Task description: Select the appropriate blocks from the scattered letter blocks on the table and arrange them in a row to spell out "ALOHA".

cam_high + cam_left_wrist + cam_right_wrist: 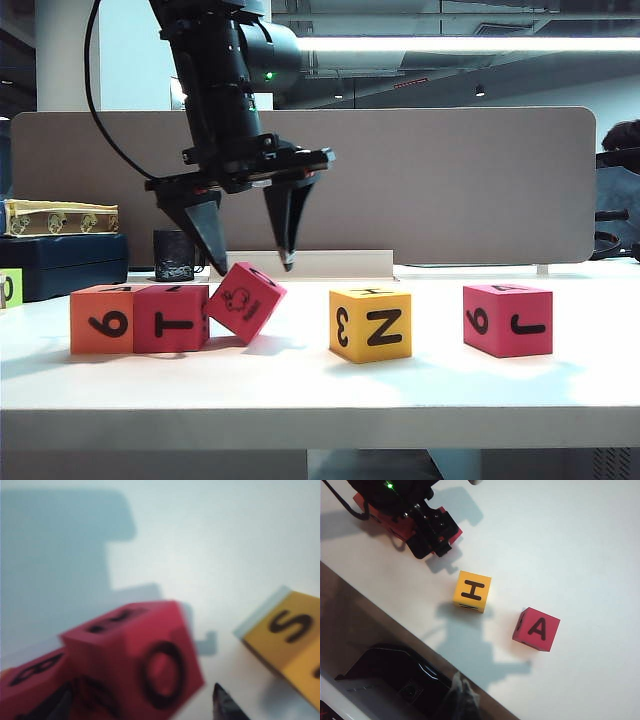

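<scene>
White and matte, the table carries five letter blocks in a rough row. At the left, an orange block touches a pink-red block; a third pink-red block leans tilted against that one. Just above it hangs the left gripper, jaws spread, holding nothing. Further right sit the yellow block and another pink-red block. Out of sight, the right gripper is closed.

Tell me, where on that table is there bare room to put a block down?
Bare table lies between the tilted pink block and yellow block, between yellow and the far-right pink block, and along the front. The left is crowded: three blocks touching by the open left gripper.
</scene>
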